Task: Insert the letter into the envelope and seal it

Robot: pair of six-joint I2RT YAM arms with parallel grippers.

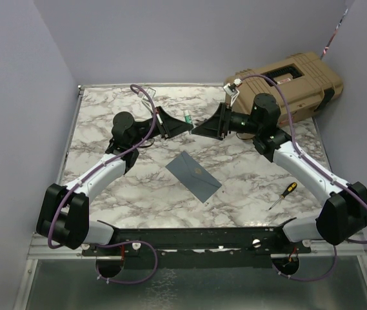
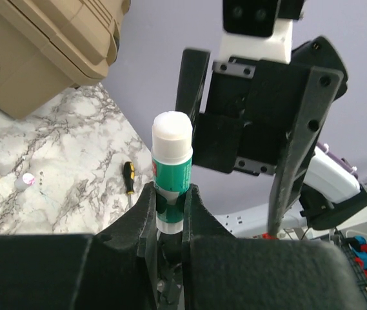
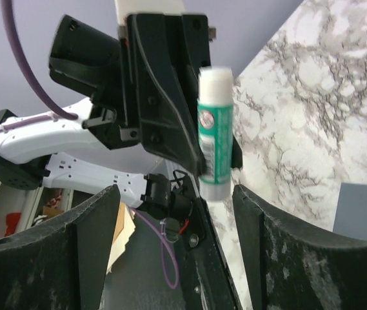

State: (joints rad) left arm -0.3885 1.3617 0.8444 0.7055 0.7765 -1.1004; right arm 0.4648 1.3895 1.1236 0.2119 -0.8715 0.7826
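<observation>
The grey-blue envelope (image 1: pixel 193 175) lies flat at the table's middle, its flap not visibly raised; a corner of it shows in the right wrist view (image 3: pixel 364 206). The letter is not in view. My left gripper (image 1: pixel 180 123) is raised over the back of the table, shut on a green-and-white glue stick (image 2: pixel 172 165) near its lower end. My right gripper (image 1: pixel 204 126) is open and faces the stick's white tip (image 3: pixel 214 77) from the right, a short gap away. The stick (image 3: pixel 213 139) stands between and beyond the right fingers (image 3: pixel 260 239), not touching them.
A tan hard case (image 1: pixel 293 81) sits at the back right corner. A yellow-and-black screwdriver (image 1: pixel 282 195) lies on the marble table (image 1: pixel 106 194) at the right front. A small white round object (image 2: pixel 23 183) lies on the table near the case.
</observation>
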